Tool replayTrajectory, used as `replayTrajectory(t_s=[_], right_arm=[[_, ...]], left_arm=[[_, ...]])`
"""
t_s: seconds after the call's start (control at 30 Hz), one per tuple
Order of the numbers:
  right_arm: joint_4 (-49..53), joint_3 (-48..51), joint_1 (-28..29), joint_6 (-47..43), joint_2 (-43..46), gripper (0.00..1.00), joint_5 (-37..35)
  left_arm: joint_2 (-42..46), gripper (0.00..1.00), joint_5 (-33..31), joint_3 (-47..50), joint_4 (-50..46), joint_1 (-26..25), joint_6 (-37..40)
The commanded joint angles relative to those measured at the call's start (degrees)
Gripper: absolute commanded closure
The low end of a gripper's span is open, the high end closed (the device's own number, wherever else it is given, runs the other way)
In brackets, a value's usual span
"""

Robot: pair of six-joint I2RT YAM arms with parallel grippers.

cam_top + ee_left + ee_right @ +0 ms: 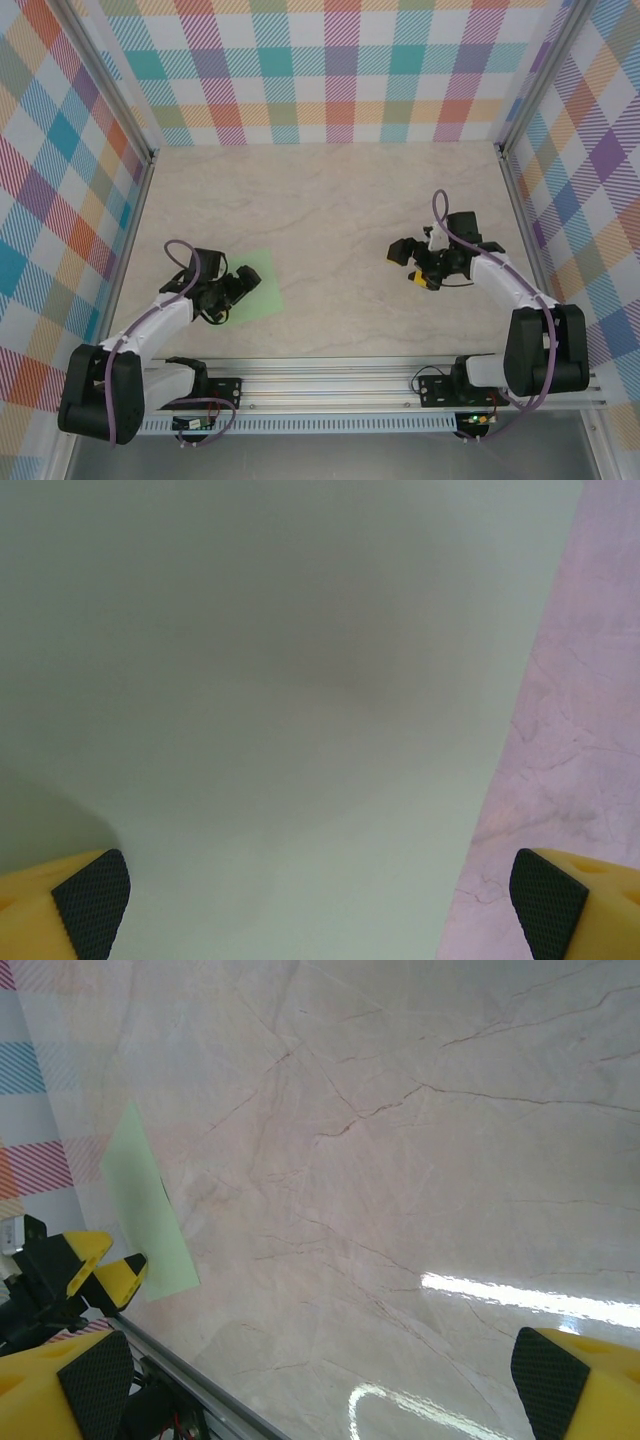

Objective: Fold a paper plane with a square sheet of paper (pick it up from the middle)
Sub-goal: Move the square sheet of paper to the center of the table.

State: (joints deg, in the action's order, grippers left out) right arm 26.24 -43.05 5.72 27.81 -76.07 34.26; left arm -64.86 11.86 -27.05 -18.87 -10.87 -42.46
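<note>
Top external view: the square sheet of paper [262,290] lies flat on the marbled surface [330,200], its edges slightly askew to the metal rail [340,385] that runs just nearer the camera than the sheet. The left tool [240,283] sits over the sheet's left part and hides that corner, with its jaws spread wide and nothing between them. The right tool [406,266] is well apart from the sheet, on its right, jaws likewise released and empty. Bare surface extends from the sheet's far edge to the checked walls [330,70]. Left wrist view: the sheet [280,700] fills the left and centre, and its right edge runs obliquely from upper right to lower centre, with bare surface [585,730] beyond it. The left tool [320,900] is open: one of its pads [92,900] stands over the sheet, the other over the surface just past that edge. Whether the pads touch the paper cannot be told. Right wrist view: the sheet [145,1200] appears as a narrow foreshortened strip at the left, flat, with the left tool [100,1268] at its near end. The open right tool [320,1385] holds nothing. A wide stretch of surface [400,1160] lies to the sheet's right.
</note>
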Motion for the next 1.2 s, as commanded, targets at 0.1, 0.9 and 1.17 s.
replayTrajectory(t_s=[0.1,0.9,1.17], right_arm=[[2.3,-1.8,1.7,-0.8,-2.6,0.00,1.4],[4.3,-0.3,2.3,-0.4,0.6,0.00,-0.3],[0.6,-7.1,8.1,3.2,-3.8,0.00,0.3]], left_arm=[[-4.3,0.00,0.8,0.0,5.0,-1.3,-0.3],[-21.1,0.00,-1.1,-10.8,13.9,-16.7,-4.4],[-4.9,0.00,-14.3,-9.8,6.6,-17.4,-6.4]])
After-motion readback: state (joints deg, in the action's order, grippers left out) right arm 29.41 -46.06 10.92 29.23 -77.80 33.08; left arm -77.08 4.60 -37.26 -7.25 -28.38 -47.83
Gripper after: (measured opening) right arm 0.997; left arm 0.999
